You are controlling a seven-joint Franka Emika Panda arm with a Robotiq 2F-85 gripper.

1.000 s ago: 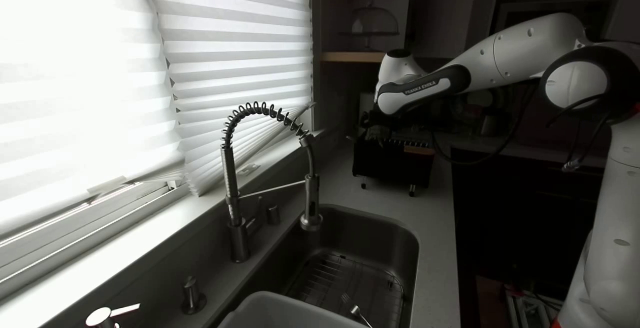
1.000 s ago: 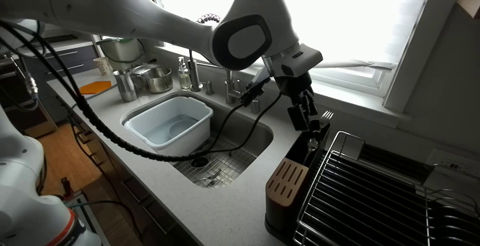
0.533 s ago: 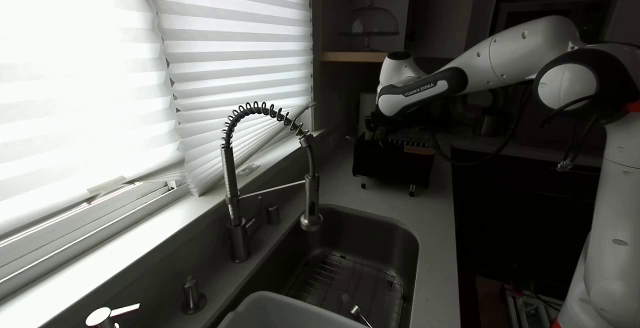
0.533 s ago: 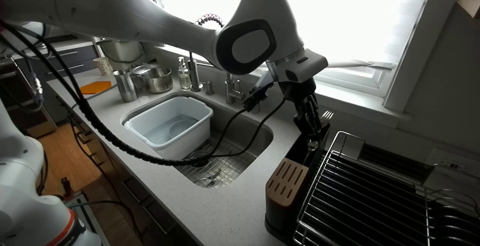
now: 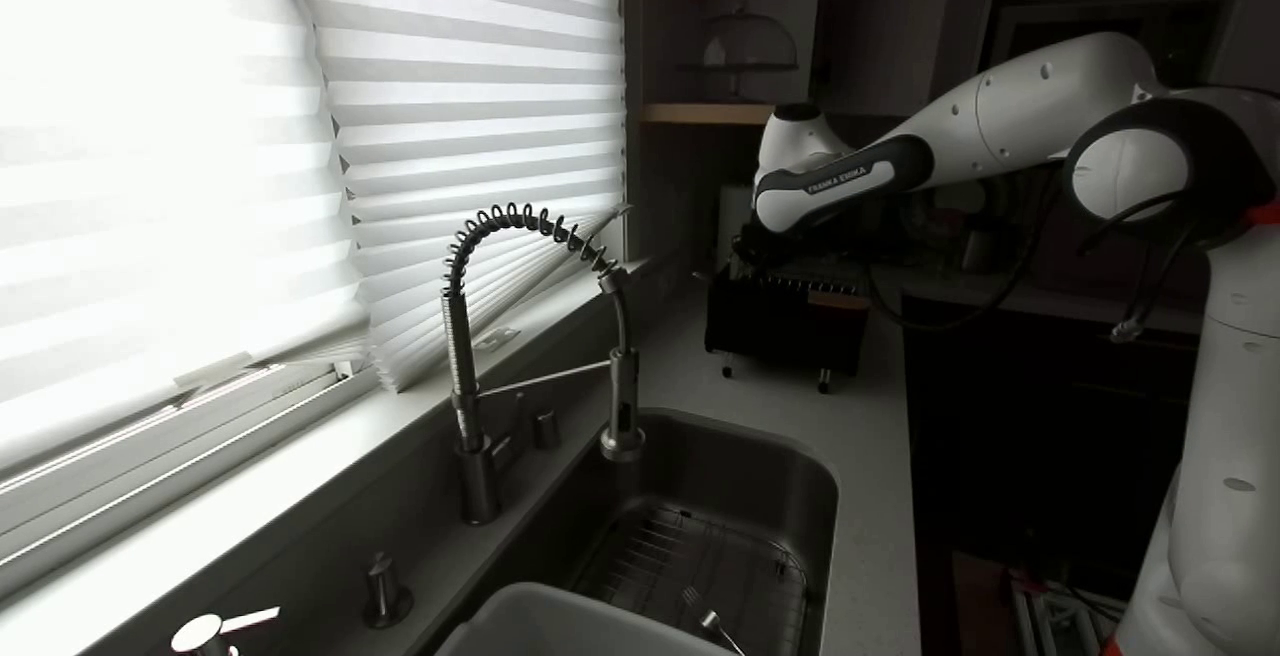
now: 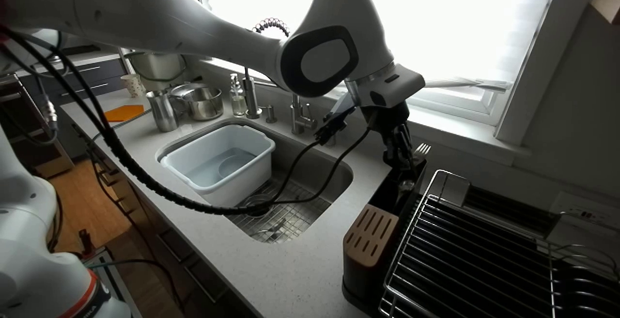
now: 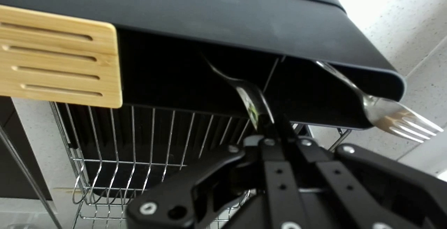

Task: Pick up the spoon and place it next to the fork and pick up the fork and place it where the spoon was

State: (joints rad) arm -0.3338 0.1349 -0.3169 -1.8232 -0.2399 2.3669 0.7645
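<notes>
The spoon (image 7: 248,96) leans in the black utensil holder (image 7: 223,16), its handle running down into the dark inside. My gripper (image 7: 277,122) is shut at the top of its bowl, and the fingertips cover the bowl's end in the wrist view. In an exterior view the spoon (image 6: 406,185) shows just under the gripper (image 6: 406,162). The fork (image 7: 387,113) rests in the same holder, near its rounded end, tines up and leaning outward, apart from the gripper. An exterior view shows the fork (image 6: 421,151) behind the fingers.
A slotted wooden lid (image 6: 371,234) covers the holder's near end. A wire dish rack (image 6: 552,279) stands close alongside. The window sill (image 6: 450,126) runs behind. Beyond the counter (image 6: 300,269) are the sink with a white tub (image 6: 247,172) and a separate utensil (image 5: 710,620).
The gripper has come down slightly and to the right in an exterior view, and its jaws have gone from open to shut. The spoon's bowl has shifted a little. The fork stays put.
</notes>
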